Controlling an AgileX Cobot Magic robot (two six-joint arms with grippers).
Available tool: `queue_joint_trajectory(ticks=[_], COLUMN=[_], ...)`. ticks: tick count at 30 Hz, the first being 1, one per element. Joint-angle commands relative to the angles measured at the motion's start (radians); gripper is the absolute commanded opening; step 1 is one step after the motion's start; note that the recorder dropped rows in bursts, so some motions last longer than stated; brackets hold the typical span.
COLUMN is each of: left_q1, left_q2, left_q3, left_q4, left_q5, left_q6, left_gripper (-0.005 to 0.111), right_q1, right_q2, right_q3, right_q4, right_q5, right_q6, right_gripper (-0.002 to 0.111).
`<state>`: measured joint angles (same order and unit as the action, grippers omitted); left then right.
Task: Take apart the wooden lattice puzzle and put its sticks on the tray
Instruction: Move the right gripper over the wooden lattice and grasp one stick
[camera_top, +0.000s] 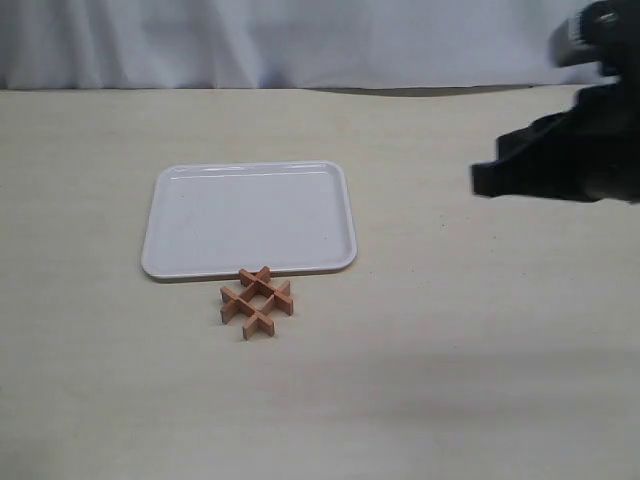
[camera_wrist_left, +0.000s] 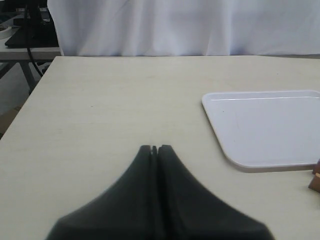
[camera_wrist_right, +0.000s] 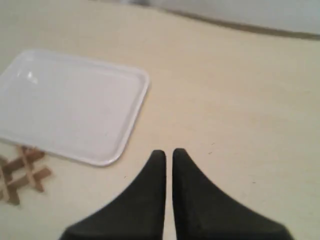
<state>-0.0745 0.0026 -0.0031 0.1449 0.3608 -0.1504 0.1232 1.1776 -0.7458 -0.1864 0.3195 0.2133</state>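
The wooden lattice puzzle (camera_top: 257, 302) lies whole on the table, its four crossed reddish-brown sticks touching the near rim of the white tray (camera_top: 250, 215), which holds nothing. My right gripper (camera_top: 478, 180) hangs blurred above the table, well to the right of the tray. In the right wrist view its fingertips (camera_wrist_right: 168, 152) stand a thin slit apart with nothing between them; the tray (camera_wrist_right: 70, 105) and puzzle (camera_wrist_right: 20, 172) lie off to one side. My left gripper (camera_wrist_left: 155, 148) is shut and empty, with the tray (camera_wrist_left: 265, 127) and a corner of the puzzle (camera_wrist_left: 316, 181) beside it.
A white cloth backdrop (camera_top: 280, 40) hangs behind the table's far edge. In the left wrist view the table's side edge (camera_wrist_left: 30, 100) shows, with a dark stand and cables (camera_wrist_left: 30, 30) beyond it.
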Motion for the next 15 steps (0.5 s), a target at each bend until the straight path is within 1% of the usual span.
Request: queue_joint_trajectory(ticks=[1,5,9,11,15], left_q1=[-0.008,-0.008,-0.008,-0.008,-0.008], left_q2=[-0.003,-0.003,-0.003,-0.003,-0.003], left_q3=[0.003,0.003,0.003,0.003,0.003], left_q4=[0.0,0.0,0.0,0.0,0.0], left_q5=[-0.006,-0.006,-0.006,-0.006,-0.006], left_q6=[0.0,0.0,0.0,0.0,0.0], left_gripper=[0.0,0.0,0.0,0.0,0.0], right_q1=[0.172,0.291,0.358,0.38,0.392], right_q2=[0.187,0.345,0.467,0.522,0.594], right_q3=[-0.102,-0.202,-0.277,-0.308,-0.356], right_q4=[-0.01,-0.01,-0.016,-0.014,-0.01], right_q5=[0.159,0.277,0.299,0.299,0.305], right_q6=[-0.096,-0.105,-0.105,-0.105,-0.109], right_gripper=[0.005,0.005,0.005,0.011,0.033])
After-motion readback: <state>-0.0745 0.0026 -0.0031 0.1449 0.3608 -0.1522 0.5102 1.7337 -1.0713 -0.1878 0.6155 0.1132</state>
